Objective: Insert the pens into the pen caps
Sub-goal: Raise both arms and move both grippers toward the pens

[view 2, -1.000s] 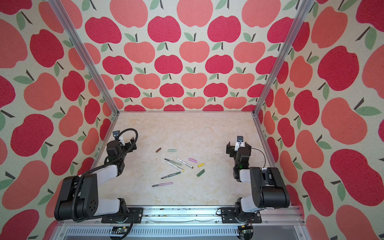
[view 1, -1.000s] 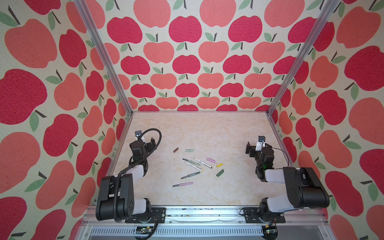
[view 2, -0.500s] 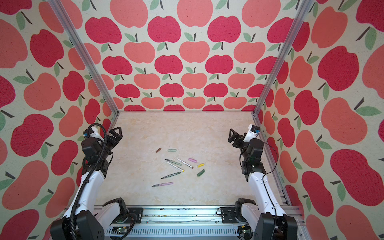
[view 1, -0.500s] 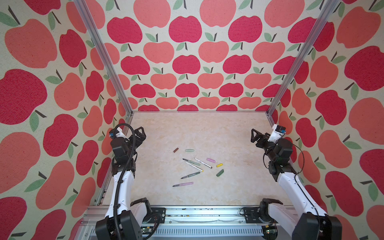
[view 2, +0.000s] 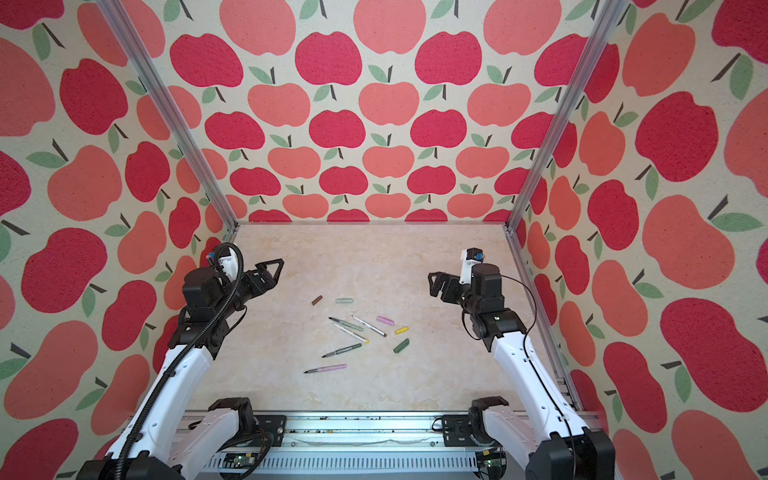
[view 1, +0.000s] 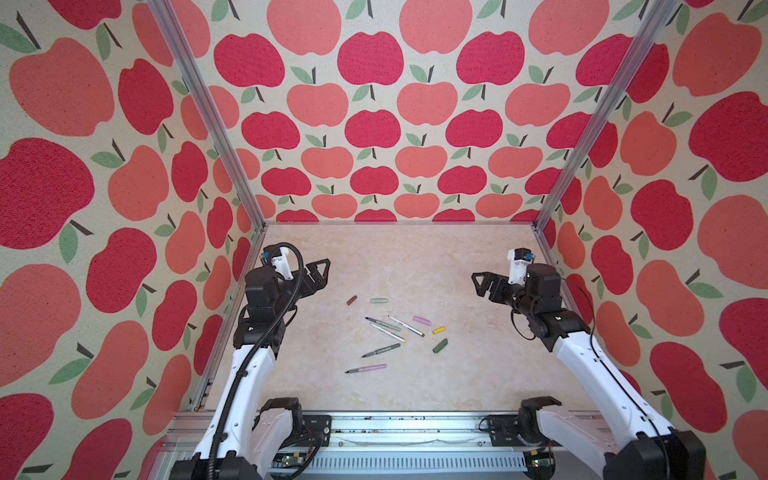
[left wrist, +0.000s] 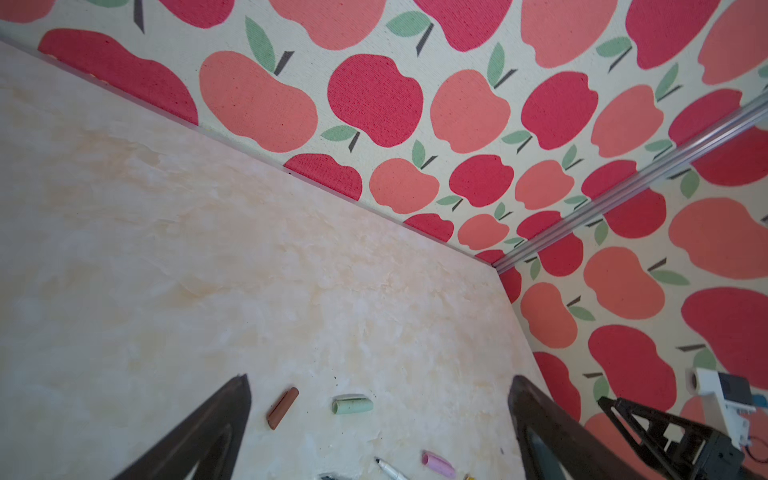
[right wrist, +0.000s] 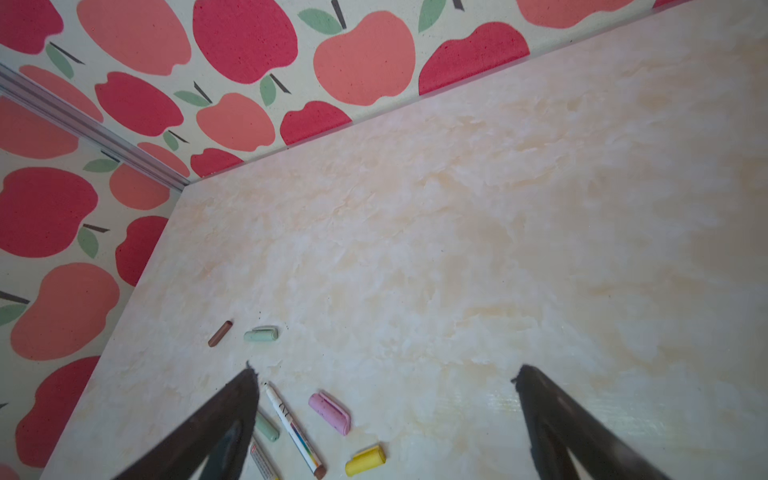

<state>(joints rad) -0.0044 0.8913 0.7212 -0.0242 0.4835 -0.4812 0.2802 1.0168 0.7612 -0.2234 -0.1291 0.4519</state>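
Several uncapped pens lie in a loose cluster mid-table in both top views: pale green, white with brown, white with yellow, dark green, pink. The caps lie around them: brown, pale green, pink, yellow, dark green. My left gripper hovers open to the left of the cluster, holding nothing. My right gripper hovers open to its right, also holding nothing. The left wrist view shows the brown cap between the open fingers.
Apple-patterned walls close in the marbled table on three sides, with metal posts in the back corners. A metal rail with both arm bases runs along the front edge.
Both arms have unfolded from low rest poses at the front, risen along the side walls and swung their open grippers inward toward the pens. Pens and caps have not moved.
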